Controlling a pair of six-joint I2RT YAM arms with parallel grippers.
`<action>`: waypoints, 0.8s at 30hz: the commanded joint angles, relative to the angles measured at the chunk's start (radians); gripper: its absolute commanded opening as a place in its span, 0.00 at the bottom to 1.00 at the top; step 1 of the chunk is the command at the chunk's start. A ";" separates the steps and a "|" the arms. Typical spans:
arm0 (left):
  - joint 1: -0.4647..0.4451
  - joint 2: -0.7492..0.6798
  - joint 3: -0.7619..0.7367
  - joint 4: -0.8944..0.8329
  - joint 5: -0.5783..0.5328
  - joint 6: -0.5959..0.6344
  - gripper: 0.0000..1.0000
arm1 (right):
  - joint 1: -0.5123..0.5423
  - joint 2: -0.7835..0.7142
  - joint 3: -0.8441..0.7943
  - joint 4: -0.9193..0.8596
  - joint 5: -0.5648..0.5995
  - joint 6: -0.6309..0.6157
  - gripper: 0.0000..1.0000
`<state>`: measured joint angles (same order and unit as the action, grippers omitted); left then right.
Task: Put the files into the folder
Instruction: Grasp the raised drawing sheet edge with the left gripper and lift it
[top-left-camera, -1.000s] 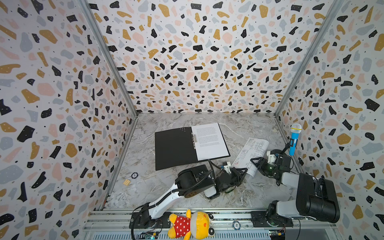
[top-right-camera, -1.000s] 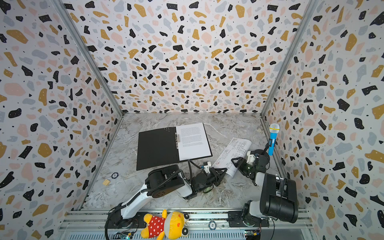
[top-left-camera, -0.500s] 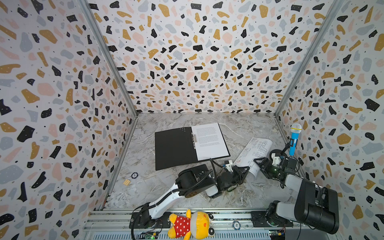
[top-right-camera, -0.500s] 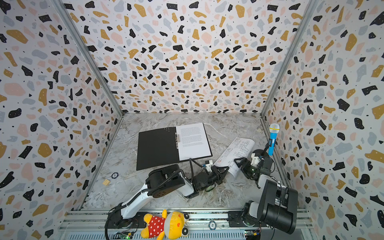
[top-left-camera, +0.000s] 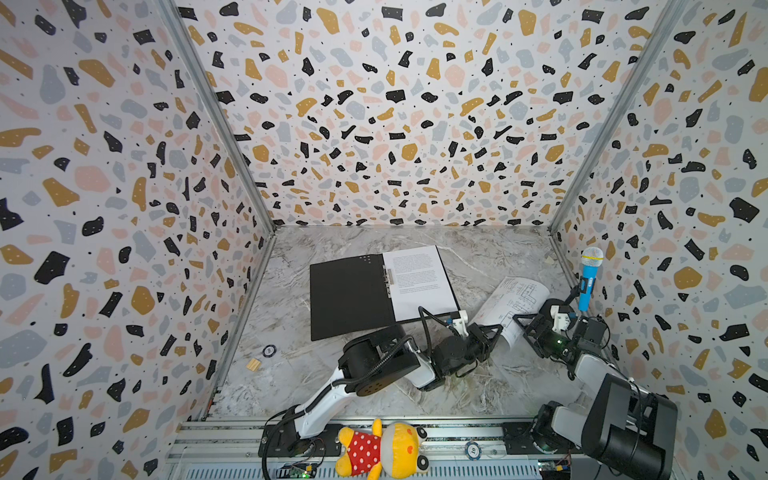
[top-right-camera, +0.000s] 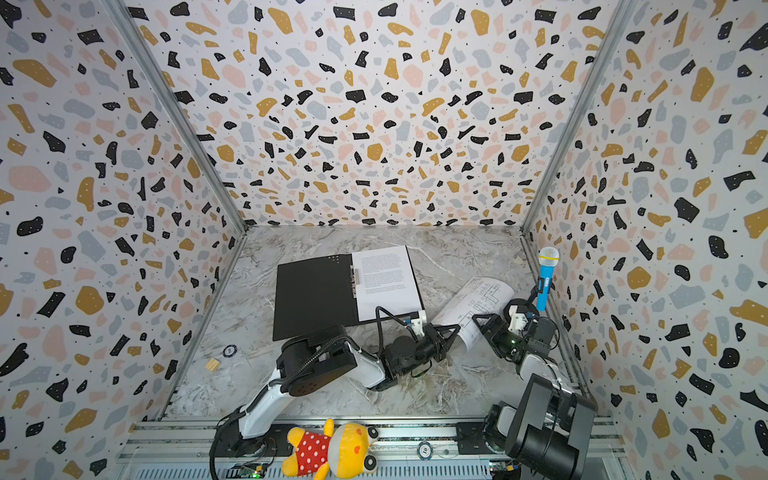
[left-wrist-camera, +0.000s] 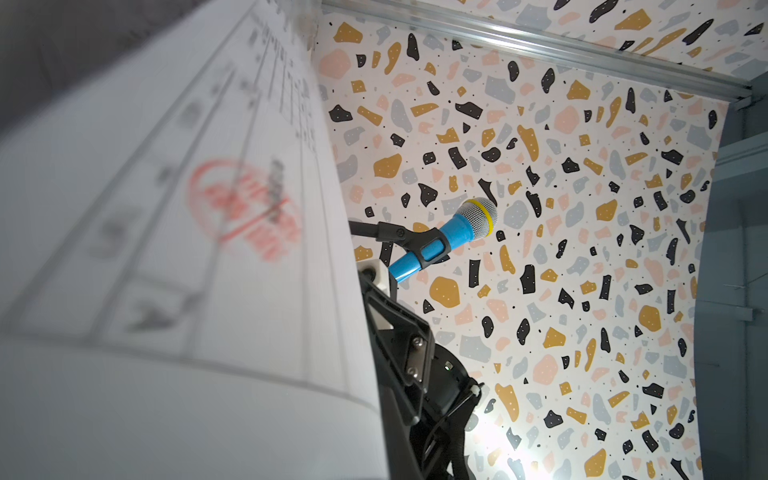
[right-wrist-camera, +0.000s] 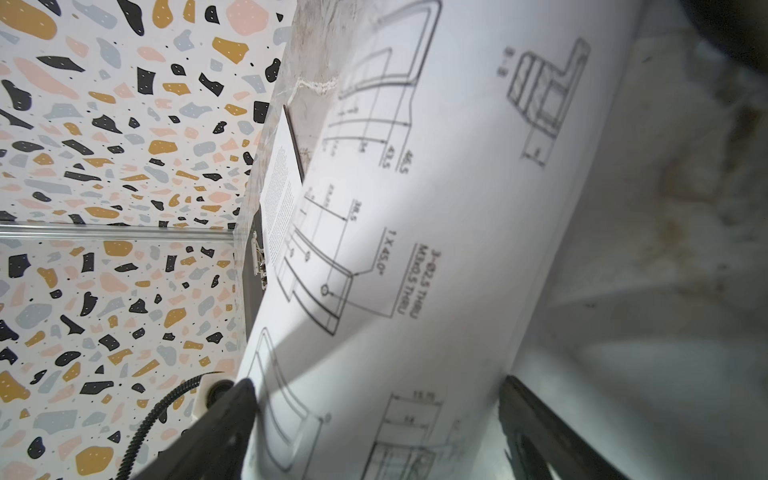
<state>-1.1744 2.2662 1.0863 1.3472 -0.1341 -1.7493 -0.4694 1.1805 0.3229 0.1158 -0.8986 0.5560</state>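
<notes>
Table (top-left-camera: 291, 374) with a marble pattern, boxed in by speckled walls, seen from above in both top views. A folder (top-left-camera: 349, 297) lies open and flat near the middle, black inside facing up, with a metal clip (top-left-camera: 388, 280) along its spine. A text sheet (top-left-camera: 419, 282) lies flat on the folder's right half, beside the clip.

Just right of the folder, a drawing sheet (top-left-camera: 517, 297) curls up off the table; it is not in the folder. The left gripper (top-left-camera: 496, 332) reaches across to the near corner of this sheet and is closed on it, pinching the paper. The left wrist view shows the drawing sheet (left-wrist-camera: 187, 249) very close and blurred, with a red stamp (left-wrist-camera: 245, 208) on it.

The right gripper (top-left-camera: 524, 332) sits just beside the same near edge, its jaws spread wide and gripping nothing. In the right wrist view the drawing sheet (right-wrist-camera: 415, 249) fills most of the picture, its line drawings clear.

A blue microphone (top-left-camera: 588, 282) stands on a holder by the right wall. A yellow plush toy (top-left-camera: 382, 451) lies on the front rail. A small round disc (top-left-camera: 269, 351) and a small wooden block (top-left-camera: 252, 365) lie near the left wall.
</notes>
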 joint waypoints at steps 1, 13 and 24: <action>0.026 -0.050 -0.003 -0.024 0.016 0.075 0.00 | -0.022 -0.027 -0.012 -0.028 -0.044 -0.002 0.93; 0.063 -0.071 -0.032 -0.060 0.066 0.117 0.00 | -0.035 0.017 -0.076 0.116 -0.135 0.096 0.96; 0.061 -0.080 -0.120 -0.028 0.087 0.114 0.00 | -0.035 0.051 -0.071 0.202 -0.107 0.147 0.85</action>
<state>-1.1084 2.1906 0.9924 1.2583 -0.0635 -1.6455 -0.5003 1.2148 0.2401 0.2825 -1.0058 0.6865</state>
